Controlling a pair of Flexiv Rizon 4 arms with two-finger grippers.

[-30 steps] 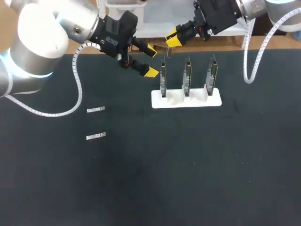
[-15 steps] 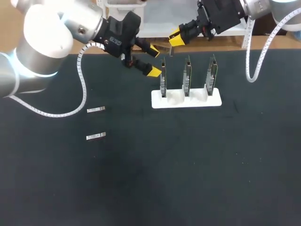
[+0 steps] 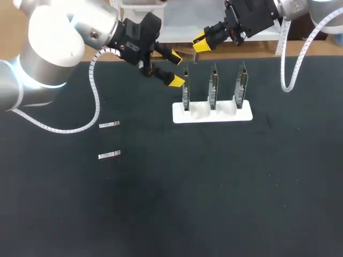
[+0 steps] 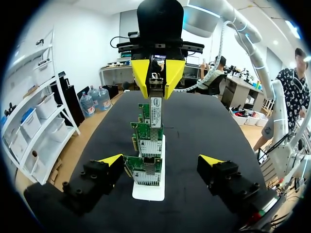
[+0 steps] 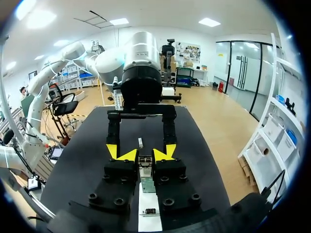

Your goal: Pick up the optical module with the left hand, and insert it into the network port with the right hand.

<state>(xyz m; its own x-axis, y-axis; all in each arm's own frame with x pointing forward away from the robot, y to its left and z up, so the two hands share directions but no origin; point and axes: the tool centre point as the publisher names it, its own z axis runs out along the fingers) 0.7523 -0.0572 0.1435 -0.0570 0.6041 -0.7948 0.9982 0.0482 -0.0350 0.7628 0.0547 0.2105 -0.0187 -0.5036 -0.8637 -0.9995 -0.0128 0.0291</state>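
Over the last second the left arm has been edging toward the stand, and the right fingers have been lifting slightly toward the counter's far edge. In the last half second nothing is visibly shifting.

The module is hanging in the air, clamped from two sides between the yellow tips of the right fingers. It is sitting just above the nearest of three cards, not touching it. It is showing as a slim metal bar with a white label along one face. The print on the label is too small to make out. In the right wrist view its end is showing as a small grey block with a dark opening.

The left fingers are standing wide apart, holding nothing, with the cards between them but untouched.

The green cards are standing upright in a white stand. Two more small metal bars are lying on the black counter, well apart from the stand.
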